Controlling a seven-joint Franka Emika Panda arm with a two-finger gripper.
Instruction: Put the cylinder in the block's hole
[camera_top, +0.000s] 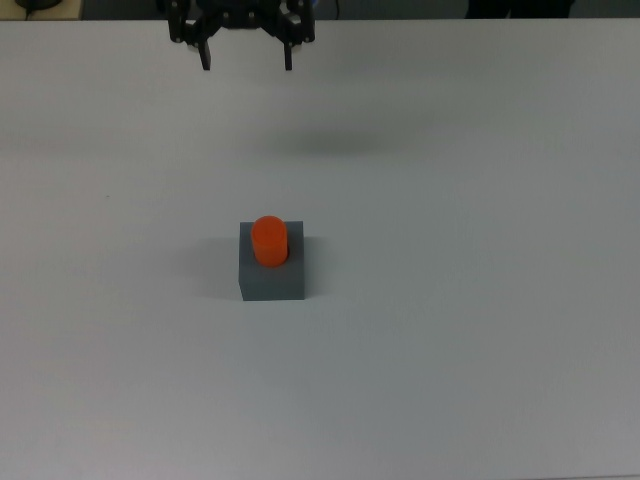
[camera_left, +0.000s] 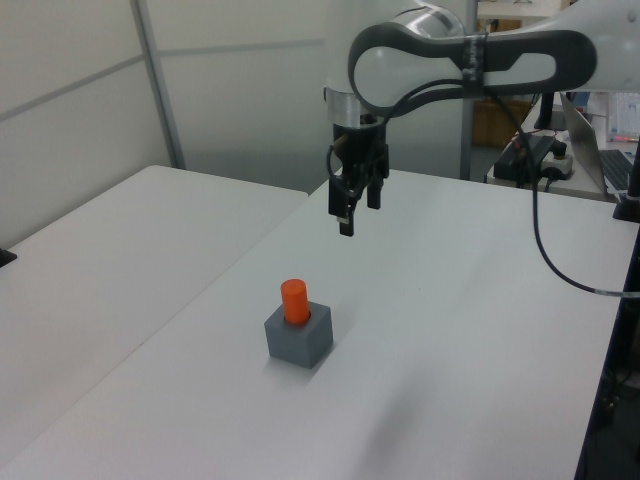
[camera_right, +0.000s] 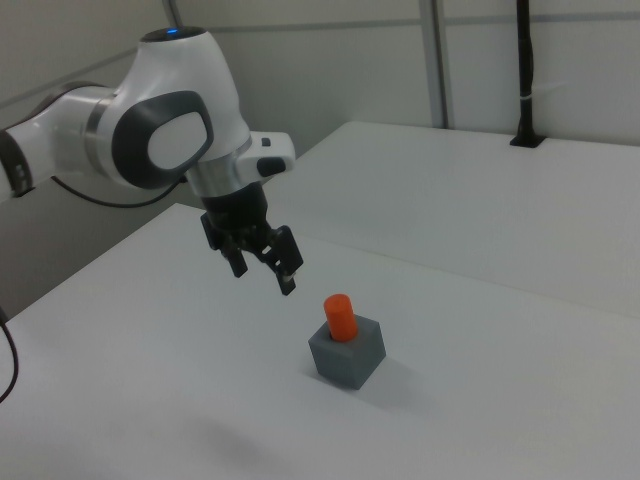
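The orange cylinder stands upright in the hole of the dark grey block, its rounded top sticking out above the block's top face. My gripper hangs open and empty, well above the table and away from the block, at the top edge of the top view. Nothing touches the cylinder.
The block sits on a plain white table. In the left view a black cable loops down from the arm on the left view's right. Walls and a dark post stand beyond the table in the right view.
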